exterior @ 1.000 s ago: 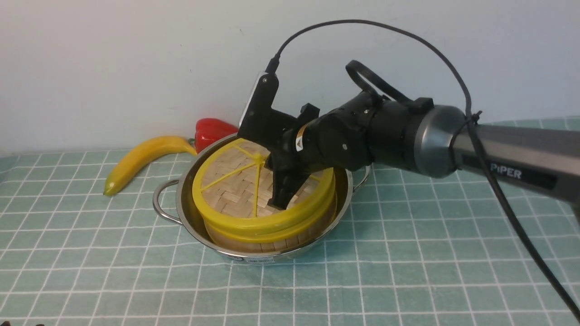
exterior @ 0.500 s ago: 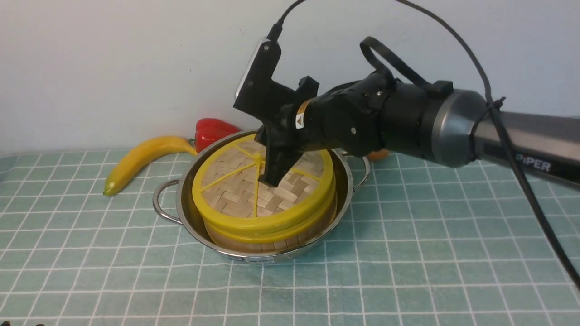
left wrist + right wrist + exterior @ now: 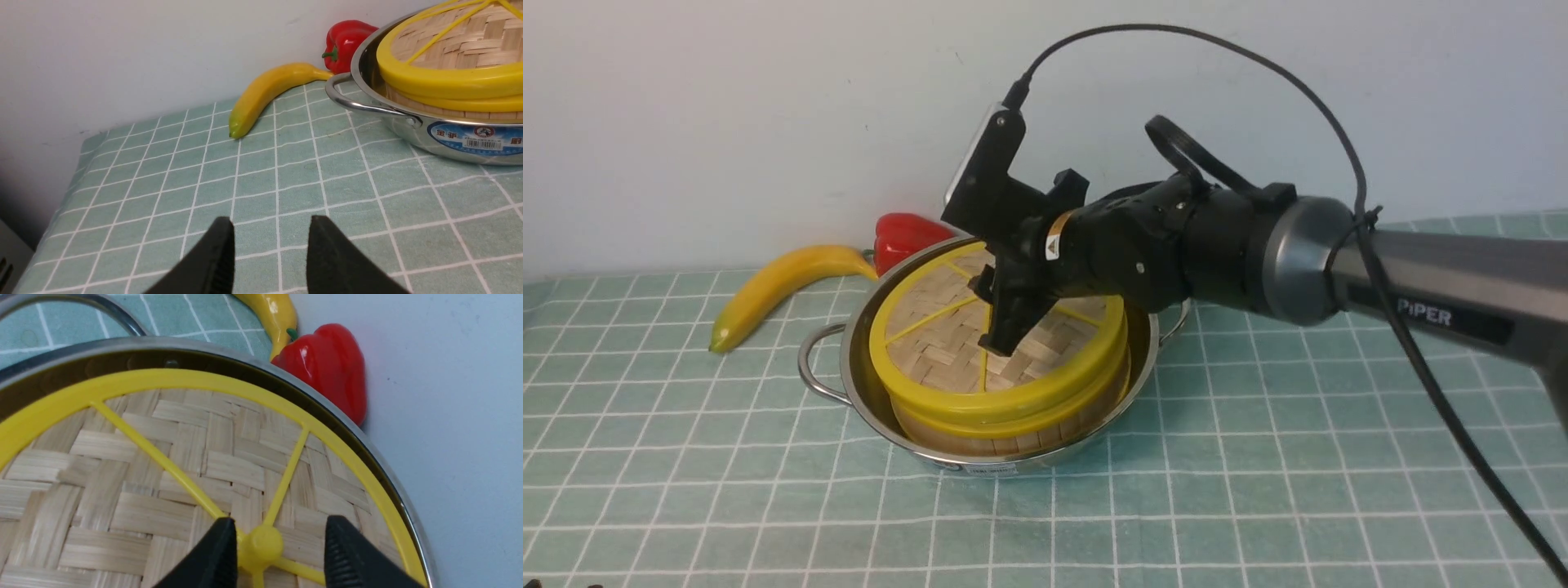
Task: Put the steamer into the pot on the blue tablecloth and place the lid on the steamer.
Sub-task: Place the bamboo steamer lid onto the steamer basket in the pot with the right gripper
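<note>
The right gripper [image 3: 280, 539] hangs over the centre of the lid [image 3: 939, 343], jaws apart, one finger on each side of the knob [image 3: 261, 547] and not clamped on it. The lid lies flat on the steamer [image 3: 1013, 439] and hides its contents. The steamer stands inside the pot [image 3: 866, 392], which rests on the blue tablecloth [image 3: 1258, 457]. A banana [image 3: 776, 286] lies to the left of the pot and a red pepper [image 3: 907, 233] behind it. The left gripper [image 3: 269, 228] is spread, empty, above the cloth. Half a second ago the right gripper was higher and further right; lid, steamer and pot are unmoved.
</note>
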Action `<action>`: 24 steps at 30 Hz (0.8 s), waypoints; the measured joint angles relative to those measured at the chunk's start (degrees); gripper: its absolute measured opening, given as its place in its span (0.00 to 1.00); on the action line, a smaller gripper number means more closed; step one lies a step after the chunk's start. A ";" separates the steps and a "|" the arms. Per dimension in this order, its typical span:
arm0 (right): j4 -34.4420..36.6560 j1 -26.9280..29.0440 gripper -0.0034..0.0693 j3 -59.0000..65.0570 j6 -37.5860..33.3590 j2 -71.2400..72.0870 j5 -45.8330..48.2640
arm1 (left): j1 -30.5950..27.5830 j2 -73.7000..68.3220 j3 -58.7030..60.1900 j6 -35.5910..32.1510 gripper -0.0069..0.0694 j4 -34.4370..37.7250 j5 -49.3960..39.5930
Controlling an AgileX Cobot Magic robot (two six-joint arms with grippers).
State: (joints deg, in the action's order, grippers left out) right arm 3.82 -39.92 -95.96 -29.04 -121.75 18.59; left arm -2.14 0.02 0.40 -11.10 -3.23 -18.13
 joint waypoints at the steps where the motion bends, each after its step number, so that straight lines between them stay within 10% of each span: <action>1: 0.38 0.00 0.48 0.00 0.00 0.00 -0.35 | 0.00 0.00 0.00 0.00 0.41 0.00 0.00; 24: 6.35 0.00 0.35 0.00 0.61 -3.03 -2.85 | 0.00 0.00 0.00 0.00 0.41 0.00 0.00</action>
State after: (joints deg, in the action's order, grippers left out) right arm 10.17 -39.92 -95.96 -28.43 -124.78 15.74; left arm -2.14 0.02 0.40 -11.10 -3.23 -18.13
